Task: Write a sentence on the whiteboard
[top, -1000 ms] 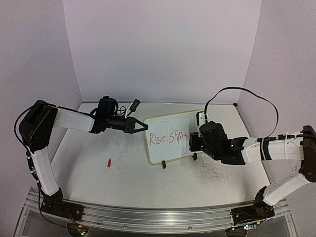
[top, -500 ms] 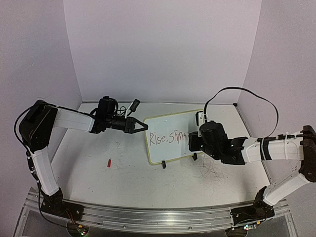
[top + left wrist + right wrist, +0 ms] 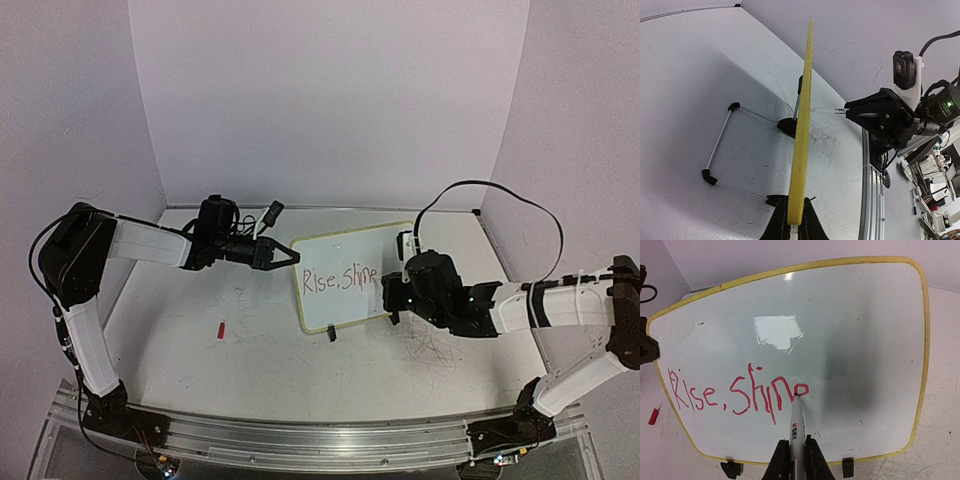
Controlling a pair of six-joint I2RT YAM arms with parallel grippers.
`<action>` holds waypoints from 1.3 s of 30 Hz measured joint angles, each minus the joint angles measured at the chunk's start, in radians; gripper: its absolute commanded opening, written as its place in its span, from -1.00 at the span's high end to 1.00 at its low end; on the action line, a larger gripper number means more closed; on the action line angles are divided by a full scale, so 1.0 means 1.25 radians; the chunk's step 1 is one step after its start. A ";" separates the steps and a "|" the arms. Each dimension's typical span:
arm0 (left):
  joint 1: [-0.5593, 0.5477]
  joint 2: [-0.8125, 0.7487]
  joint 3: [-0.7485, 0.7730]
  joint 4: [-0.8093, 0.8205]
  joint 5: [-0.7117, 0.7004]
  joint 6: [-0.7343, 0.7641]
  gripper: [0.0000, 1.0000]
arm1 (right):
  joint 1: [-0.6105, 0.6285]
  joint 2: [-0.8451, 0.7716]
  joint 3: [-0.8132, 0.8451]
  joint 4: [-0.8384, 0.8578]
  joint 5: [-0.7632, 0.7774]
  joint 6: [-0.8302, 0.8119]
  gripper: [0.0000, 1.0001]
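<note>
**Right arm extending the thin red handwritten sentence (image 3: 737, 392) on the small rectangular white whiteboard (image 3: 850, 325) with a pale yellow rim.**

Over the preceding second the right gripper (image 3: 796, 449), clamped tightly on a slim white-barrelled red marker (image 3: 796, 426), shifted slightly rightward. The sentence gained a closing loop and read roughly "Rise, Shine". The writing appeared well advanced, with free board to its right. The whiteboard stood tilted on black feet mid-table, its left edge pinched by the fully closed left gripper (image 3: 792, 222). A small red object (image 3: 221, 329), possibly a cap, lay well apart at near left on the scribbled white tabletop (image 3: 200, 370). Nothing obstructed the marker tip.
</note>
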 measured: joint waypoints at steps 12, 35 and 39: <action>0.000 0.000 0.000 0.000 0.000 0.001 1.00 | 0.000 -0.018 -0.026 -0.019 0.004 0.013 1.00; -0.001 0.000 0.005 -0.007 -0.001 0.002 1.00 | -0.048 -0.101 -0.048 -0.001 -0.011 -0.066 1.00; -0.001 0.000 0.005 -0.007 -0.001 0.002 1.00 | -0.049 -0.101 -0.048 0.005 -0.013 -0.066 1.00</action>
